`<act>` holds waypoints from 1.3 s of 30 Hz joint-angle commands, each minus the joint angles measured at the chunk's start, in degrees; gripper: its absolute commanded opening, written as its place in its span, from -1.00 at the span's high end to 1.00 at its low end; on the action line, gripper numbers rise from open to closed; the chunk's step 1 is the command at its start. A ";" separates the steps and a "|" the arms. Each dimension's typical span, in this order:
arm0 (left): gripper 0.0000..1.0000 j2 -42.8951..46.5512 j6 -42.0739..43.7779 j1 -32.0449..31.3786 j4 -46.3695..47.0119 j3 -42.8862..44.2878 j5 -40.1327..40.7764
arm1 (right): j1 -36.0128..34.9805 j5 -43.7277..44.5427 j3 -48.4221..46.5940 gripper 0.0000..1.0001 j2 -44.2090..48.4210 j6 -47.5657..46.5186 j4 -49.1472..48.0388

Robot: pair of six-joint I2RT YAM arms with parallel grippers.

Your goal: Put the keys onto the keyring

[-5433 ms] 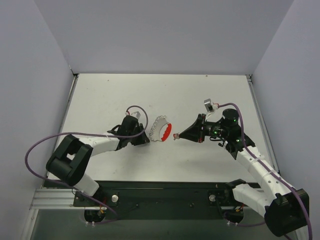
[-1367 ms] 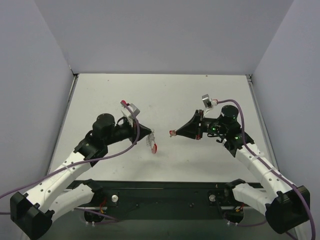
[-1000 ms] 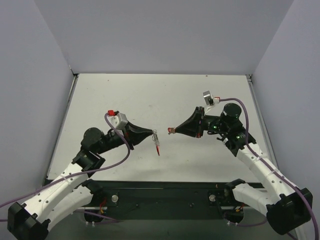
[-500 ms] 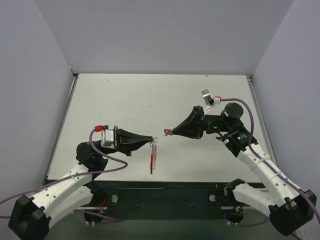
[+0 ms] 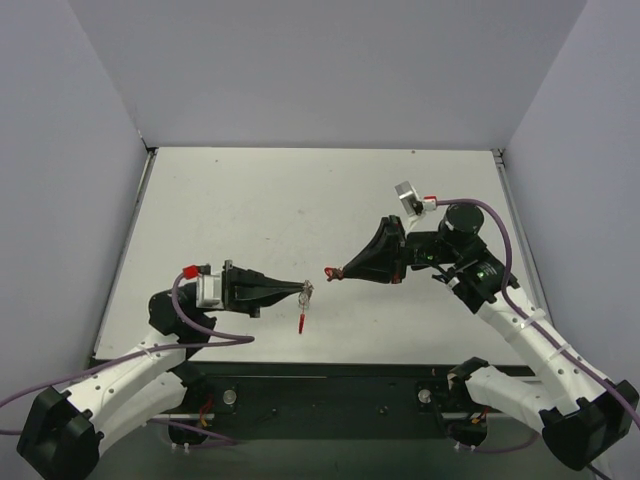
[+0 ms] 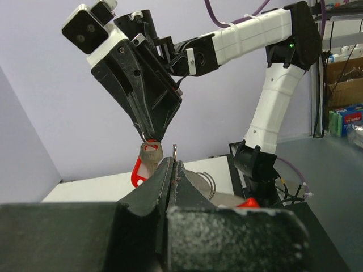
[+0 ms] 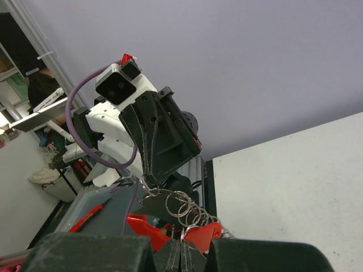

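My left gripper (image 5: 305,290) is shut on the silver end of the keyring (image 5: 302,318), a string of wire loops whose red part hangs below the jaws, above the table. In the left wrist view a thin wire of the keyring (image 6: 176,151) sticks up from the shut left gripper (image 6: 172,163). My right gripper (image 5: 332,271) is shut on the small key (image 5: 328,272) with its red head, a short gap to the right of the left fingertips. The key (image 6: 150,156) dangles just behind the ring wire. From the right wrist, the keyring (image 7: 184,205) loops show above the shut right gripper (image 7: 181,248).
The white table (image 5: 300,200) is walled on three sides by pale panels. A black rail (image 5: 330,385) carrying the arm bases runs along the near edge. Both arms are raised over the table's near middle, tips pointing at each other.
The left arm has risen well above the table and turned level, the keyring swinging to hang straight down. The right gripper with the key has edged left and slightly nearer.
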State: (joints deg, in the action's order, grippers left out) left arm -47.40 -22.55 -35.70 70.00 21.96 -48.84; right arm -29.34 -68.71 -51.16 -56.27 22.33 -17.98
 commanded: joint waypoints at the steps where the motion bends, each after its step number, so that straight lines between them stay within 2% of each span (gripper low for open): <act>1: 1.00 2.56 4.43 -0.59 -1.42 2.03 -1.61 | -0.45 -3.27 -3.34 1.00 0.11 -3.78 -0.22; 8: 1.00 5.56 14.88 -1.12 -23.55 5.37 0.59 | -0.45 -2.49 -4.48 1.00 -0.68 -8.79 6.63; 13: 1.00 7.66 18.32 -1.47 -29.74 5.38 0.24 | -0.54 -2.75 -4.04 1.00 -0.59 -8.88 7.17; 18: 1.00 8.90 19.73 -2.26 -27.11 3.89 0.41 | -1.85 -4.15 -4.92 1.00 -1.30 -8.70 7.25; 25: 1.00 7.58 18.16 -3.76 -13.25 0.55 -1.79 | -4.05 -4.59 -6.94 1.00 -2.44 -11.95 12.43; 28: 1.00 7.41 17.54 -4.37 -10.42 0.11 -2.40 | -4.76 -4.59 -7.55 1.00 -2.18 -12.48 13.58; 39: 1.00 7.32 18.85 -7.10 -9.88 1.07 -2.31 | -8.36 -4.86 -9.75 1.00 -4.02 -15.12 17.63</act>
State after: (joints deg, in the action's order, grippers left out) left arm -40.25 -4.64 -41.85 56.40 21.58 -50.87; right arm -36.82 -71.18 -58.72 -59.75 9.93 0.03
